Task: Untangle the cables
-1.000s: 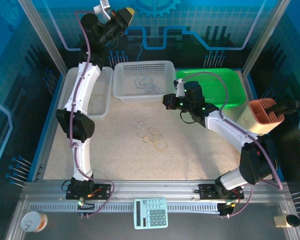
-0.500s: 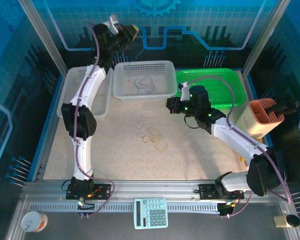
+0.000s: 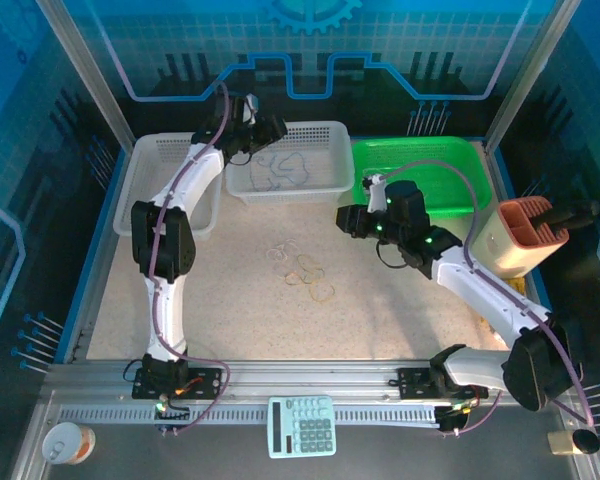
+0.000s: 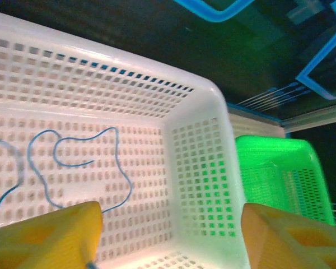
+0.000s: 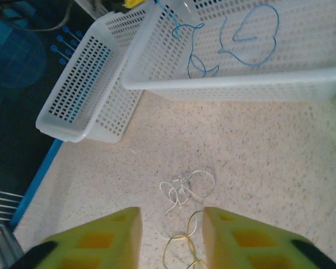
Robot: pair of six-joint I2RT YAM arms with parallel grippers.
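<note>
Baskets first: the top camera lays out the back row, a white basket (image 3: 155, 160) on the left, a middle white basket (image 3: 290, 192) and a green bin (image 3: 465, 180). The left wrist cam gets in close on the blue cable (image 4: 84, 162), loosely looped on the middle basket's floor. The left gripper (image 4: 168, 235) hangs over it, fingers wide apart, gripping nothing. The right wrist cam picks out a pale white cable (image 5: 186, 185) and a yellow-tan cable (image 5: 179, 238) tangled on the table (image 5: 269, 168). The right gripper (image 5: 171, 241) is above them, fingers parted, empty.

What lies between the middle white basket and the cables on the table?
Nothing; the right wrist view shows bare table between basket and cables.
</note>
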